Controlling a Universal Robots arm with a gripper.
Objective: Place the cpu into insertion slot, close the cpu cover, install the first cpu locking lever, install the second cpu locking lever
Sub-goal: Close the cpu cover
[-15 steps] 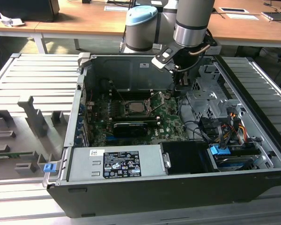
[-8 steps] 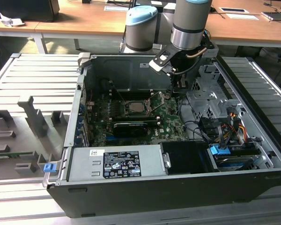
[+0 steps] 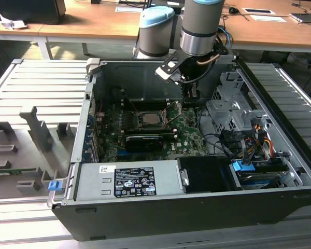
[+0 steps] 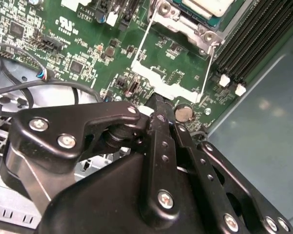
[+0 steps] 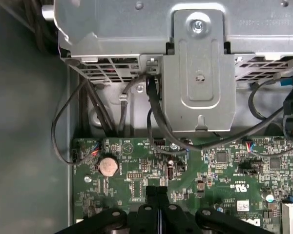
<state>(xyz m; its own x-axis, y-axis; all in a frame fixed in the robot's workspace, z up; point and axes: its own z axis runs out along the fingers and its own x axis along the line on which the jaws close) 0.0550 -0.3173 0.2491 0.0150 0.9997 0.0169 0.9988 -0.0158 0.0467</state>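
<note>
on the ribbed grey worktop (image 3: 36, 88), we see an open computer case (image 3: 171, 215) lying on its side, with the robot arm (image 3: 199, 31) reaching down into it from the far side of the exterior view. a grey power supply (image 3: 127, 181) sits along the case's near wall, and the green board (image 3: 189, 134) covers the case floor behind it. the black pincer (image 3: 189, 96) hangs low over the board, on the exterior view's right of the socket. in both wrist views its fingers (image 5: 154, 195) are pressed together with nothing between them. its tip lies just beside the free edge of the cpu cover (image 4: 158, 80), which stands raised on its hinge; we cannot tell whether they touch. the cpu (image 3: 151, 118) lies flat in the insertion slot (image 3: 141, 122), its silvery top uncovered. a coin cell (image 5: 108, 165) sits on the board near the pincer's tip.
</note>
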